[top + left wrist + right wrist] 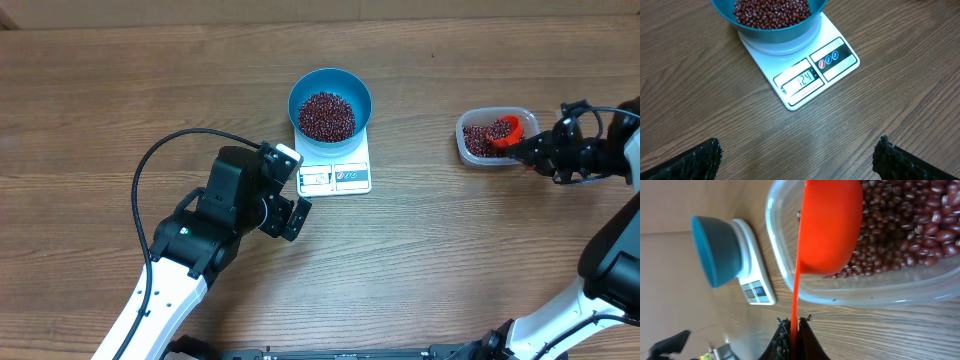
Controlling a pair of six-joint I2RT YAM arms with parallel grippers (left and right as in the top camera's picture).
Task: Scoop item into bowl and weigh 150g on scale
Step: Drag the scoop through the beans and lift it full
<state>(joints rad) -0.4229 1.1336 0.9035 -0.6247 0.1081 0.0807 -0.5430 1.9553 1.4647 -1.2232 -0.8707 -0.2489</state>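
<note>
Your right jaws clamp the red scoop [510, 128] in the tub's [460, 135] beans [480, 136] for more; left jaws, apart, face the scale [335, 178].

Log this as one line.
left hand open; right hand shut on orange plastic scoop in clear plastic tub; round blue bowl on white scale reading 124

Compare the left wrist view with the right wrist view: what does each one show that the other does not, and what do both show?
Only the left wrist view: the display reading 124, the beans inside the blue bowl, and the open left gripper. Only the right wrist view: the right gripper shut on an orange-red scoop in the clear tub of beans. Both: the bowl standing on the white scale, on the wooden table.
</note>
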